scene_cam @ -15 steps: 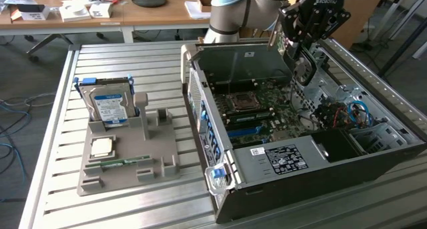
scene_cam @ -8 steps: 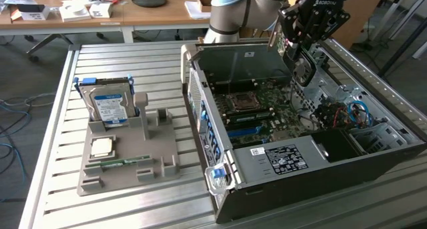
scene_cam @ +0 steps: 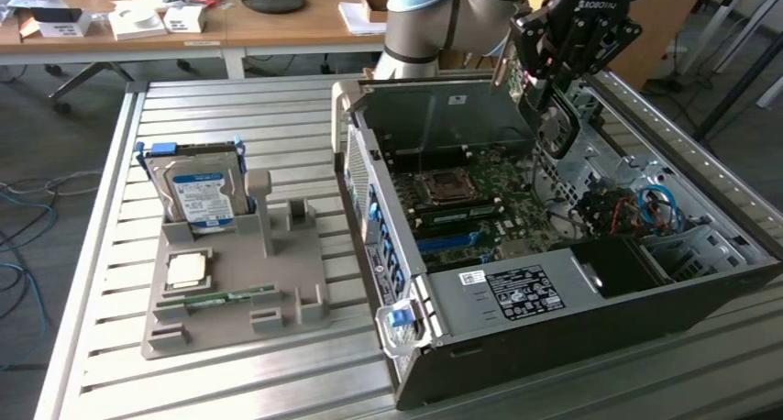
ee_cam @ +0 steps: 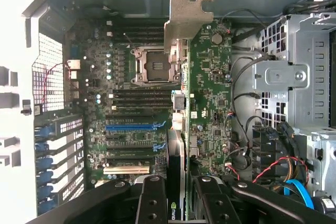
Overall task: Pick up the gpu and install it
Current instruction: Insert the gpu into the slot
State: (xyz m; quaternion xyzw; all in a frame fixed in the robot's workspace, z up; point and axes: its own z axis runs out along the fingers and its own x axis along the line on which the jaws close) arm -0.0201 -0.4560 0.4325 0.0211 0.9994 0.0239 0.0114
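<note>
The gpu (ee_cam: 177,161) is off the worktop (scene_cam: 245,108). It is pinched near its middle between the jaws and hangs over the open computer case (scene_cam: 551,347), above the motherboard (ee_cam: 210,103). In the wrist view I see it edge-on. Its silver bracket (ee_cam: 186,19) is at one end, in line with the edge of the CPU socket (ee_cam: 152,66). The jaws are partly closed, one against each face of the card.

Step in hand, as I judge it: carrying the card over the board and lining it up. To do this well:

1. I move slowly, because a thin card gripped near its middle can swing or slip.
2. I hold the bracket clear of the socket and the drive cage (ee_cam: 286,77).
3. I use the blue expansion slot (ee_cam: 131,127) as reference, setting the card's long edge parallel to it, bracket toward the case's rear wall.

Not determinable:

- The card's contact edge.
- The height of the bracket above the board.
- The jaws' contact points, which the picture edge cuts off.
- Most of the card in the exterior view, where the jaw body covers it.

The hard drive (scene_cam: 202,195) and memory stick (scene_cam: 226,298) sit in the grey holder (scene_cam: 220,333) beside the case. The holder is toward the worktop's edge at the exterior view's left.
</note>
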